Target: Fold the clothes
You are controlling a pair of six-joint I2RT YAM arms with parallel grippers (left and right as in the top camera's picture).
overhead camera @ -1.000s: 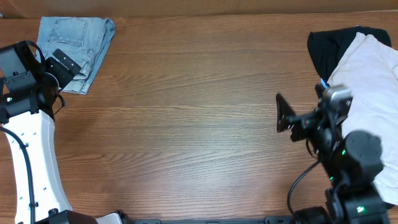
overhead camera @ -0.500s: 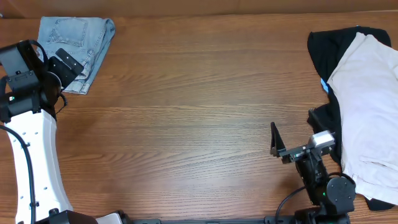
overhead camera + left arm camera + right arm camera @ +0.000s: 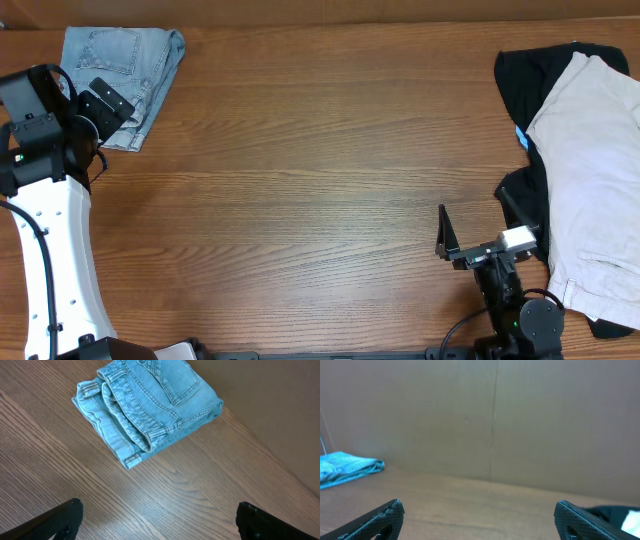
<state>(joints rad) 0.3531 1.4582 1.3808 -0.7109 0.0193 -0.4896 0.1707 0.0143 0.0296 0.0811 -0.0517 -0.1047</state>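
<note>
Far-left corner of table (image 3: 320, 190): shorts (image 3: 125, 70) folded into compact bundle, lying flat. Long axis runs from far edge toward near edge, slightly slanted. Back pocket at far end; stacked hems and folds at near end, facing left gripper (image 3: 160, 520). Left gripper spread wide, empty, at bundle's near end, not touching. Right gripper (image 3: 480, 517) spread wide, empty, near-right of table beside black garment (image 3: 530, 70) lying under cream trousers (image 3: 600, 170), well apart from shorts.

The denim shorts (image 3: 125, 60) lie at the far left corner of the table (image 3: 320, 180); well apart, along its right edge, the trousers (image 3: 600, 170) lie on another garment (image 3: 530, 70) (covering most of it).
</note>
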